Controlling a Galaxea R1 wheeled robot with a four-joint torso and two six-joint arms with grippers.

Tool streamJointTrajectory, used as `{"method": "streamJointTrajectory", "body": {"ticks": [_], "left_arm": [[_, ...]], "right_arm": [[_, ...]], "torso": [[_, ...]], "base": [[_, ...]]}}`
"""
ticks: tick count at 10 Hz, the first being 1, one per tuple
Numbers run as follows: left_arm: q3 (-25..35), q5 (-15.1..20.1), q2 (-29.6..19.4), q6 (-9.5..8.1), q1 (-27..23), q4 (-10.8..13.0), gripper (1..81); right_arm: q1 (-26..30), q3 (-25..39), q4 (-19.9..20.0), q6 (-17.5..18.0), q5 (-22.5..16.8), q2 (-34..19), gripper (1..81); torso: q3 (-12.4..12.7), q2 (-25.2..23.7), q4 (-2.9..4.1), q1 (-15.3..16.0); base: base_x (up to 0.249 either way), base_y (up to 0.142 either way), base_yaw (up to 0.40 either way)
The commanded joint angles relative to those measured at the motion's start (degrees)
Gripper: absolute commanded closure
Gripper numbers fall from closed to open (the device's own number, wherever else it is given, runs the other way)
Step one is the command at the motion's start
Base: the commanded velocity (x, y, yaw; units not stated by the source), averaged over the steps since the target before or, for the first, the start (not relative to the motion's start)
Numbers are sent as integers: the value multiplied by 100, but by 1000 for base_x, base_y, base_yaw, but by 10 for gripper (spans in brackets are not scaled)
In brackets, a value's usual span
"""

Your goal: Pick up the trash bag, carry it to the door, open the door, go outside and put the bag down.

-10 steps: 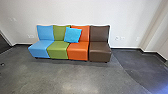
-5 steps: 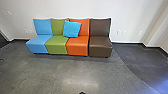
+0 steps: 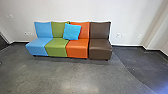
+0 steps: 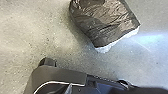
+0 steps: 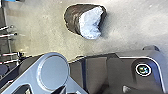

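Grey floor (image 3: 75,75) bears four seats (image 3: 100,50) with one cushion (image 3: 72,31), plus one bag (image 4: 105,23); I can't tell either tool's state.

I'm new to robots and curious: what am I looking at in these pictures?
This is a wheeled robot with two arms. The head picture looks forward from high up: four joined-up seats, with a blue cushion leaning on the green and orange ones, stand on a grey floor by a wall. The other two come from cameras on its wrists: a dark bag with a white part, seemingly resting on the floor, nothing seen holding it, and the robot's own dark base.
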Motion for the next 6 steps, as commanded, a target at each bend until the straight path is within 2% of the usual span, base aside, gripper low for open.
{"method": "streamJointTrajectory", "body": {"ticks": [1,4,6], "left_arm": [[40,346,-170,-7,-539,-138,10],[40,574,-144,-25,-865,-182,10],[40,618,-92,-25,-1015,-410,10]], "right_arm": [[298,183,73,81,-359,-320,10],[473,289,90,125,-368,-434,10],[614,473,90,125,-377,-548,10]], "torso": [[0,-551,0,356],[0,-1198,0,758],[0,-1631,0,1027]], "base": [[0,0,0],[0,0,0],[0,0,0]]}}
